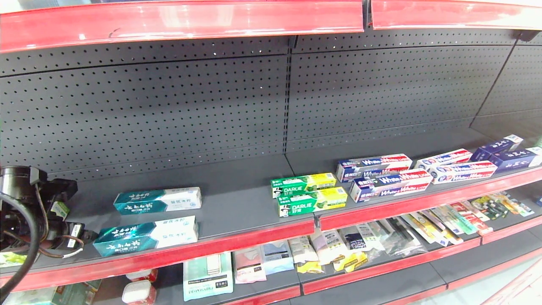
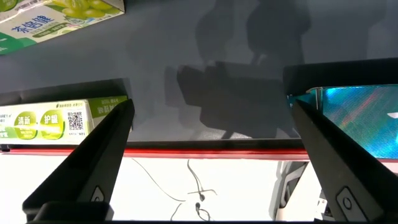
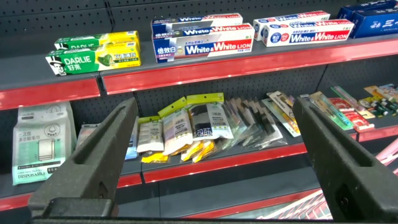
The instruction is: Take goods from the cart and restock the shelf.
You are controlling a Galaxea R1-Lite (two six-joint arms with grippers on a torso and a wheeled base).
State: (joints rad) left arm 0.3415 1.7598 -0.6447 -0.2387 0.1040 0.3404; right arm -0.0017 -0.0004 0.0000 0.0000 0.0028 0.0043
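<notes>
Both the left gripper and right gripper were spread and empty; toothpaste boxes lay in rows of 2, labels showing, probably for shoppers.

I see my left pincer with its two dark fingers spread wide above the grey shelf. One finger partly hides a pale green box, and the other partly hides a shiny teal box. A second green box lies farther in. The shelf's red edge strip runs between the fingers.
</notes>
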